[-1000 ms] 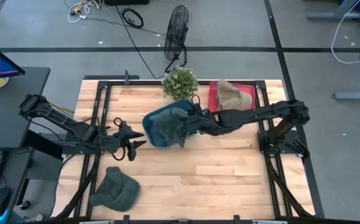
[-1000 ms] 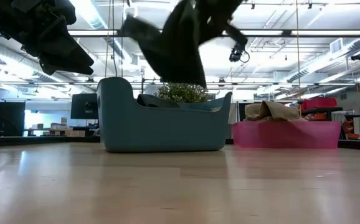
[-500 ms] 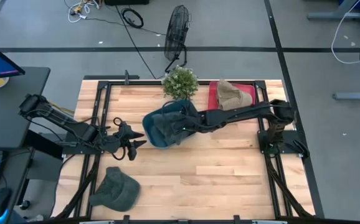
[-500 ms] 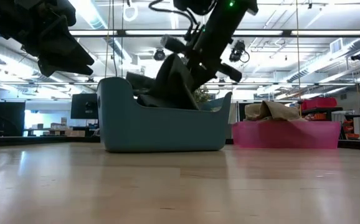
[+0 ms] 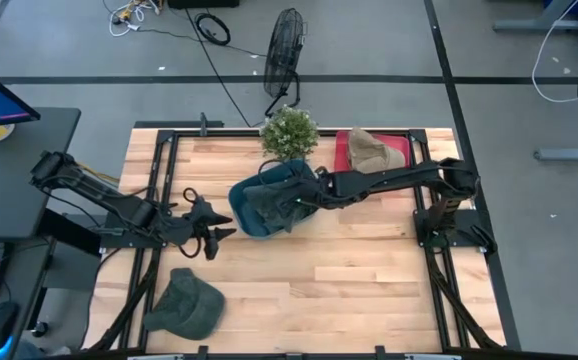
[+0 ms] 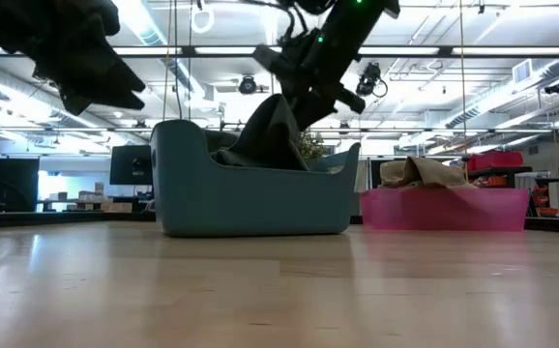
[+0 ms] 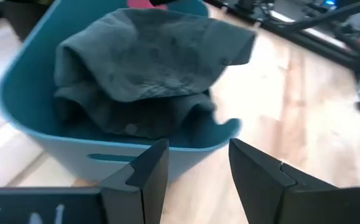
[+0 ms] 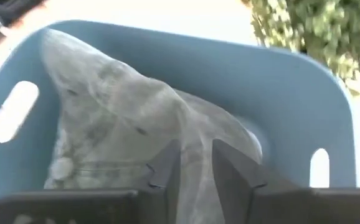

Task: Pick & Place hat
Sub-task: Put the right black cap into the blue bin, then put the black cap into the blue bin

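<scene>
The right gripper releases a soft, crumpled grey hat — its folds draped into the smooth, rounded blue bin. The left gripper waits beside it, fingers spread — nothing between them.

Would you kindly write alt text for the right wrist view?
The right gripper releases a fold of a grey hat from between its two dark fingers, leaving it inside a blue plastic bin with slotted handles. A green leafy plant shows just beyond the bin's far rim.
</scene>
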